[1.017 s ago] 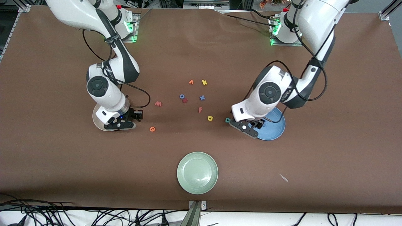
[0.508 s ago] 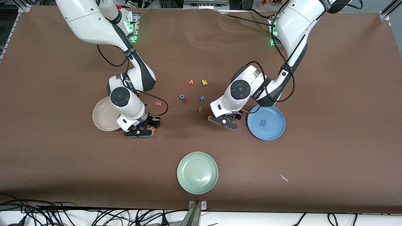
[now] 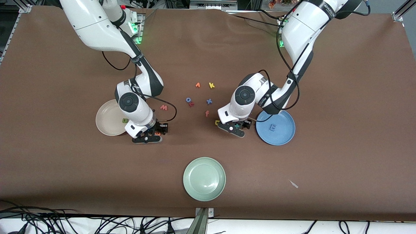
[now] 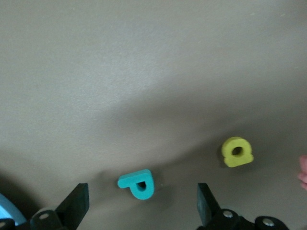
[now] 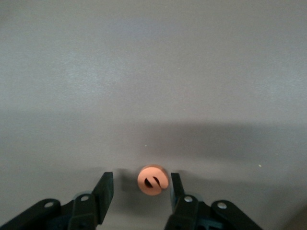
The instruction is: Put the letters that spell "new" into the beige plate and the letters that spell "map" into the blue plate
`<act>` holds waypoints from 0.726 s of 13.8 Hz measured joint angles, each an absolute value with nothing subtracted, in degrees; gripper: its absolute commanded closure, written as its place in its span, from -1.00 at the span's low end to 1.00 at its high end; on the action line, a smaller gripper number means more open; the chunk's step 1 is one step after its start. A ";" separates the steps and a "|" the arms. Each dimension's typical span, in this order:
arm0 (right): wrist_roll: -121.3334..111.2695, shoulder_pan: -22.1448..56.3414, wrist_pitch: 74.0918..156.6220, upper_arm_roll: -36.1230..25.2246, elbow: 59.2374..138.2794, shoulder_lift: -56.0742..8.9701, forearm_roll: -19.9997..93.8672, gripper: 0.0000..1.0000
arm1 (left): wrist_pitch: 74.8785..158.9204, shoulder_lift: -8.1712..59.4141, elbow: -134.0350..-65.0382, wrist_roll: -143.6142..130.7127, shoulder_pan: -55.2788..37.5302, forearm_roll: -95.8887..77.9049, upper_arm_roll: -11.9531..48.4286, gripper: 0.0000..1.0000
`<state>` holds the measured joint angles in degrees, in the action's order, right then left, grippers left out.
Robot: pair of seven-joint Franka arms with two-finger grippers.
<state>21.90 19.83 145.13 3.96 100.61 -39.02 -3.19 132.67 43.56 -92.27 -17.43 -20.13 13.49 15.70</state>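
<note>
Right wrist view — orange e (image 5: 152, 180) (flat) between fingers (image 5: 103, 190).

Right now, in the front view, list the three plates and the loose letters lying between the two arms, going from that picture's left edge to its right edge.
beige plate → pinkish-red w → blue o → orange v → yellow k → blue plate. The pale green plate sits nearest the camera and spans the o-to-k stretch, so I leave it unordered.

Brown tabletop (image 3: 341, 97), cables (image 3: 97, 224) along near edge, metal frame corners
</note>
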 measured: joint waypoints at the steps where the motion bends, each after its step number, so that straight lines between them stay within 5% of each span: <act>1: 21.89 19.74 145.14 3.89 100.53 -39.12 -3.25 -0.12 | 132.81 43.76 -92.26 -17.43 -20.11 13.49 15.56 -0.96; 7: 21.89 19.61 146.25 3.72 100.56 -40.43 -3.30 -0.09 | 133.75 44.78 -92.12 -17.44 -20.09 13.49 14.79 -0.85; 10: 21.89 19.60 146.38 3.66 100.56 -40.45 -3.35 0.17 | 133.84 45.00 -92.10 -17.44 -20.09 13.49 14.60 -0.84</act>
<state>21.89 19.60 146.38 3.66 100.56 -40.45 -3.35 133.84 45.00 -92.10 -17.44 -20.09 13.49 14.60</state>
